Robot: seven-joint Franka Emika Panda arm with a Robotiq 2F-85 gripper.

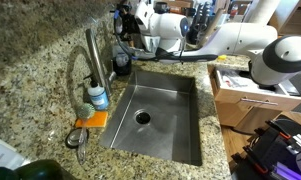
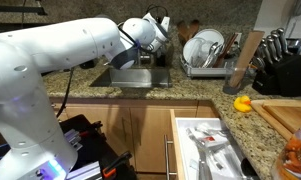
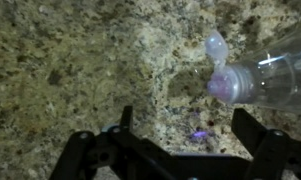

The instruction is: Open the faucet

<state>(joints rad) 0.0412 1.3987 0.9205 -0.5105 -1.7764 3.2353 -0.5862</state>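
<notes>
Wrist view: claw (image 3: 185, 132) spread wide, empty over the counter (image 3: 70, 60); in an exterior view the faucet (image 1: 93, 55) at its eight o'clock looks stiff, slick steel, so I'd pinch the post's top

my pincer (image 1: 126, 36) hangs over the far surface (image 1: 40, 30), just right of the faucet (image 1: 91, 55); a bottle (image 1: 97, 97) and an orange sponge (image 1: 90, 119) sit left of the sink (image 1: 185, 100).

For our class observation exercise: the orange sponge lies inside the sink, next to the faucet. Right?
No. The orange sponge lies on the granite counter beside the sink, not inside it, though next to the faucet, as an exterior view shows.
</notes>
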